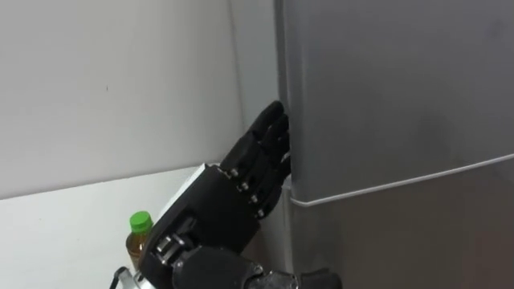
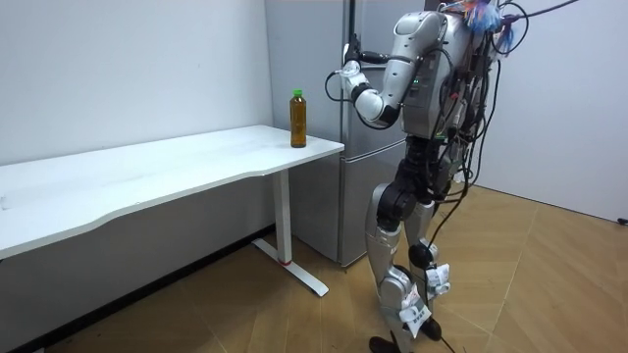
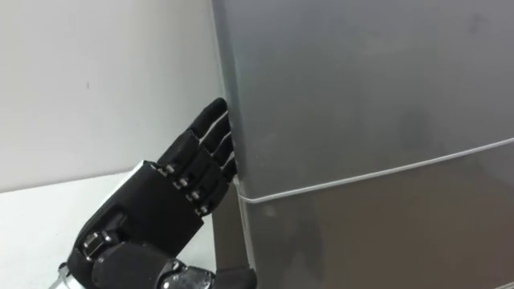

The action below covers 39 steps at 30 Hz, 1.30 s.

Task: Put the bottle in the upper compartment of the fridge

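- The left hand is reaching up from the lower left of the eye views. It is holding nothing, and its fingers are lying nearly straight and close together.
- The fingertips are resting against the left side edge of the upper fridge door, just above the seam that parts it from the lower door. Whether they are hooking behind the edge I cannot tell.
- The bottle is standing below and to the left of this hand, partly behind the wrist. It is upright, with its long axis vertical and its green cap on top, and no hand is touching it.
- In the room view the bottle is sitting on the white desk, close to the end edge that is facing the fridge. That puts it within the left arm's side of the robot, so the left hand is likely the nearer one for picking it up.
- The robot is standing upright before the fridge, with the desk's end on its left.
- The upper door is looking shut and is blocking the way into the compartment. I judge that opening it is the step in hand, and that fetching the bottle is not yet begun.
- Beyond the desk a plain pale wall is running behind the desk up to the fridge's side, leaving little room there for the fingers.
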Motion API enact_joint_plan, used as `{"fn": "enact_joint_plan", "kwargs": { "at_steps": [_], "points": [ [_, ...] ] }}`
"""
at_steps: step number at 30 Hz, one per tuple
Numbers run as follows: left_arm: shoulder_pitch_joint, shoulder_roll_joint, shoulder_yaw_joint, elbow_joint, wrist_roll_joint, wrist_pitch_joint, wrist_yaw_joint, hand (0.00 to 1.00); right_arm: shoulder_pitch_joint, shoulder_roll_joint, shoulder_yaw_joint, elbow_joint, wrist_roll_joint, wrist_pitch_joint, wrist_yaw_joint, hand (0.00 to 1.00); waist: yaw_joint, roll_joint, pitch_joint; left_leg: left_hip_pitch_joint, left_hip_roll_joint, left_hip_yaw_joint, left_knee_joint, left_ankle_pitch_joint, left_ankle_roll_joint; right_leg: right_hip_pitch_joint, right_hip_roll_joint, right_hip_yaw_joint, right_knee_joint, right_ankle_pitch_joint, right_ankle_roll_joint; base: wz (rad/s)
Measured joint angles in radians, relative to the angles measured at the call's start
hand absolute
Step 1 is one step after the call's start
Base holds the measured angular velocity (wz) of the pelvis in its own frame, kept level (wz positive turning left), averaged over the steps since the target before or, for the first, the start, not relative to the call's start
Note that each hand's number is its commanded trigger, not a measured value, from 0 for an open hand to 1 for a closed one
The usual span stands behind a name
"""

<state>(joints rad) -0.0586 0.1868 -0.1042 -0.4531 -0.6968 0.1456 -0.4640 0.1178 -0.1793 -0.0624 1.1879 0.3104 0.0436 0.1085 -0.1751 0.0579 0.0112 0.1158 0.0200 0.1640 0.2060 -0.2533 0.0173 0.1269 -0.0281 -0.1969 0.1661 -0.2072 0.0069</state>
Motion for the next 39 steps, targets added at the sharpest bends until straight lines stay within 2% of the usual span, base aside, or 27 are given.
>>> {"fn": "enact_joint_plan", "kwargs": {
  "at_steps": [5,6,7,9,16,19,24,29,30,31,33,35,39],
  "points": [
    [0.000,-0.001,-0.013,0.000,-0.004,-0.009,-0.001,0.00,-0.020,-0.003,0.021,0.023,0.020,0.000,-0.001,0.00,-0.003,-0.001,0.0002,-0.001,0.000,0.000,-0.001,0.000,0.000,0.001,-0.001,0.000,0.000,0.000,0.000,0.00],
    [0.000,-0.001,-0.014,0.000,-0.009,-0.009,0.000,0.29,-0.020,-0.004,0.023,0.023,0.023,0.000,0.000,0.00,-0.003,-0.001,0.0002,-0.001,0.000,0.000,-0.001,0.000,0.000,0.002,-0.001,0.000,0.000,0.000,0.000,0.03],
    [0.000,0.000,-0.016,0.000,-0.013,-0.010,0.000,0.43,-0.020,-0.006,0.032,0.023,0.031,0.000,0.000,0.00,-0.003,-0.001,0.0002,-0.001,0.000,0.000,-0.002,0.000,0.000,0.004,-0.001,0.000,0.001,0.000,0.000,0.00],
    [0.000,0.000,-0.017,0.000,-0.016,-0.010,0.001,1.00,-0.020,-0.008,0.041,0.023,0.038,0.000,0.000,0.00,-0.003,-0.001,0.0002,-0.001,0.000,-0.001,-0.002,0.000,0.000,0.004,-0.001,0.000,0.002,0.000,0.000,0.00],
    [0.000,0.004,-0.004,0.009,-0.016,-0.010,0.059,1.00,-0.020,-0.008,0.043,0.024,0.039,0.000,0.000,0.00,-0.004,0.001,-0.0006,0.000,0.000,-0.001,-0.001,0.000,0.000,0.008,-0.001,-0.003,0.002,0.001,0.001,0.01],
    [0.000,0.005,-0.006,0.010,-0.016,-0.010,0.063,0.93,-0.021,-0.008,0.043,0.030,0.043,0.000,0.000,0.00,-0.004,0.001,-0.0006,0.000,-0.001,-0.002,-0.001,0.000,0.000,0.013,-0.001,-0.004,0.002,0.001,0.002,0.00],
    [0.000,0.005,-0.020,0.010,-0.019,-0.013,0.062,0.90,-0.023,-0.009,0.044,0.035,0.048,0.000,-0.001,0.00,-0.008,0.001,-0.0002,0.000,-0.001,-0.002,0.000,0.000,0.000,0.014,-0.002,-0.004,0.002,0.001,0.002,0.00],
    [0.000,0.005,-0.078,0.010,-0.019,-0.004,0.037,0.74,-0.025,-0.011,0.043,0.036,0.070,-0.001,-0.005,0.00,-0.019,0.011,0.0033,0.002,0.000,0.000,0.001,0.000,0.000,0.014,0.000,-0.001,0.002,0.001,0.002,0.00],
    [0.000,0.006,-0.087,0.010,-0.019,-0.002,0.031,0.70,-0.025,-0.012,0.043,0.037,0.074,-0.001,-0.004,0.00,-0.020,0.012,0.0033,0.003,0.001,0.000,0.001,0.000,0.000,0.014,0.000,-0.001,0.002,0.001,0.001,0.00],
    [0.000,0.006,-0.101,0.010,-0.018,0.001,0.019,0.58,-0.028,-0.011,0.044,0.045,0.079,-0.001,-0.004,0.00,-0.023,0.012,0.0033,0.003,0.001,0.000,0.001,0.000,0.000,0.014,0.001,0.000,0.002,0.001,0.001,0.00],
    [0.000,0.006,-0.111,0.010,-0.018,0.002,0.002,0.42,-0.034,-0.011,0.044,0.056,0.081,-0.002,-0.003,0.00,-0.027,0.012,0.0033,0.003,0.002,0.001,0.001,0.000,0.000,0.013,0.001,0.001,0.002,0.002,0.001,0.00],
    [0.000,0.007,-0.116,0.010,-0.018,0.002,-0.011,0.00,-0.038,-0.011,0.043,0.057,0.080,-0.001,-0.001,0.00,-0.037,0.011,0.0033,0.004,0.001,0.000,0.001,0.000,0.000,0.012,0.001,0.002,0.002,0.002,0.001,0.00],
    [0.000,0.013,-0.119,0.010,-0.018,0.002,-0.028,0.00,-0.038,-0.011,0.043,0.057,0.080,-0.001,0.004,0.00,-0.039,0.008,0.0041,0.013,0.000,0.000,0.000,0.000,0.000,0.011,0.000,0.004,0.000,0.001,0.001,0.00]
  ]
}}
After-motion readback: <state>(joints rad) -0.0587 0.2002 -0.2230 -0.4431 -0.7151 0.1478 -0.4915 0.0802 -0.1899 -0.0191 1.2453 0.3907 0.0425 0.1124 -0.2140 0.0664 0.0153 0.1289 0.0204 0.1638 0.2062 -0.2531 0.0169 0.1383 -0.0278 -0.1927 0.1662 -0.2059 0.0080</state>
